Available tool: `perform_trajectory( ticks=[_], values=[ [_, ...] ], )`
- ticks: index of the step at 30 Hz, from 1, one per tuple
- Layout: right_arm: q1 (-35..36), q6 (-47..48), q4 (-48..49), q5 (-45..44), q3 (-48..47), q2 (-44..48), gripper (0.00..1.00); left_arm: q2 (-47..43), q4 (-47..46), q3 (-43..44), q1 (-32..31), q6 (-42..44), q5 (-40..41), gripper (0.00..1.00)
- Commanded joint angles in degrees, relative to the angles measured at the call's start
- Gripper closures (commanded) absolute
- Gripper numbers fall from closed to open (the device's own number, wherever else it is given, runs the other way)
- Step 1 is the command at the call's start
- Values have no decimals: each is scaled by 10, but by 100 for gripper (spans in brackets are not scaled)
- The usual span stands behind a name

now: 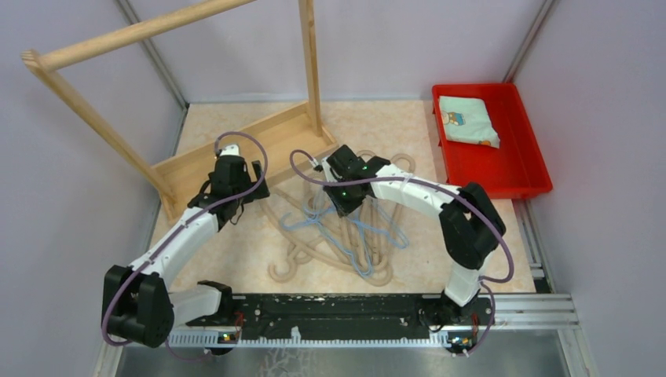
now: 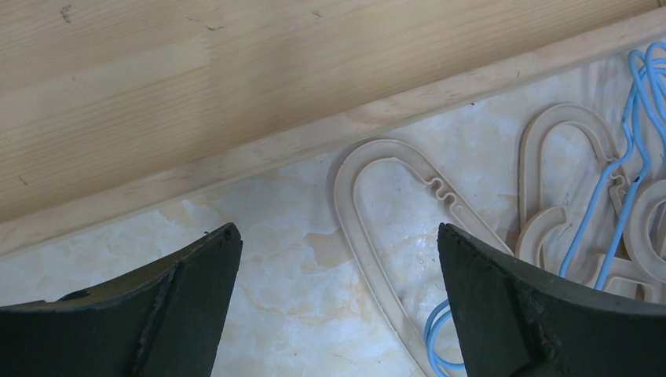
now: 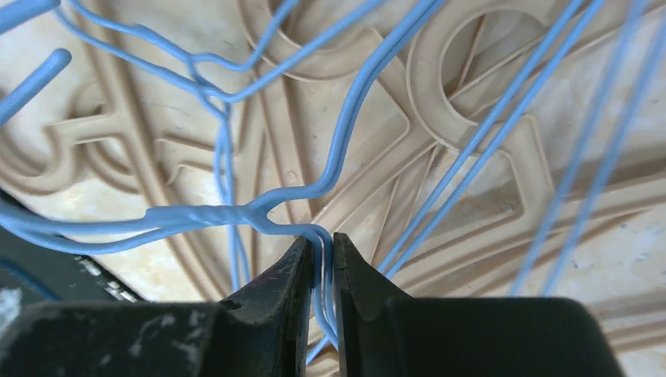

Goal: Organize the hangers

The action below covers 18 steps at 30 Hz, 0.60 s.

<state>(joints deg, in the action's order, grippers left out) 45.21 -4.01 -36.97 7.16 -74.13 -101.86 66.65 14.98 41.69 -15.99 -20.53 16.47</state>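
Note:
A tangled pile of beige hangers [image 1: 330,255] and light-blue wire hangers [image 1: 369,236] lies mid-table. My right gripper [image 3: 323,247] is shut on blue wire hanger strands [image 3: 212,216] near the twisted neck, above the beige hangers [image 3: 377,157]; in the top view it [image 1: 345,200] sits over the pile's far part. My left gripper [image 2: 338,236] is open and empty, low over the table next to the wooden rack base [image 2: 196,86], with a beige hanger loop [image 2: 385,196] on the table below and beyond its fingers. In the top view it [image 1: 232,196] is at the pile's left edge.
The tall wooden rack [image 1: 188,157] stands at the back left, its rail [image 1: 133,35] overhead. A red bin [image 1: 522,169] holding a folded cloth [image 1: 467,122] is at the back right. Grey walls close in on both sides.

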Motion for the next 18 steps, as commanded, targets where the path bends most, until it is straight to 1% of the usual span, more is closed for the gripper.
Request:
perform_trajectory(
  ticks=[1,4,6,8,12,14,18],
  values=[
    [-3,13,-36,32,-79,67,82,7,-15,7,2,4,3,0],
    [-4,15,-40,93,-96,67,67,14,-19,8,2,0,-2,0],
    [-5,10,-34,130,-95,63,62,20,-20,10,2,-3,-6,0],
    [-4,6,-34,137,-94,50,61,24,-20,13,2,-2,-9,0],
    [-4,9,-30,120,-91,37,61,27,-16,15,2,-1,-8,0],
    [-4,13,-27,116,-91,33,58,25,-15,12,2,0,-5,0],
    [2,23,-20,133,-98,14,56,20,-20,-2,2,-5,-5,0]
  ],
)
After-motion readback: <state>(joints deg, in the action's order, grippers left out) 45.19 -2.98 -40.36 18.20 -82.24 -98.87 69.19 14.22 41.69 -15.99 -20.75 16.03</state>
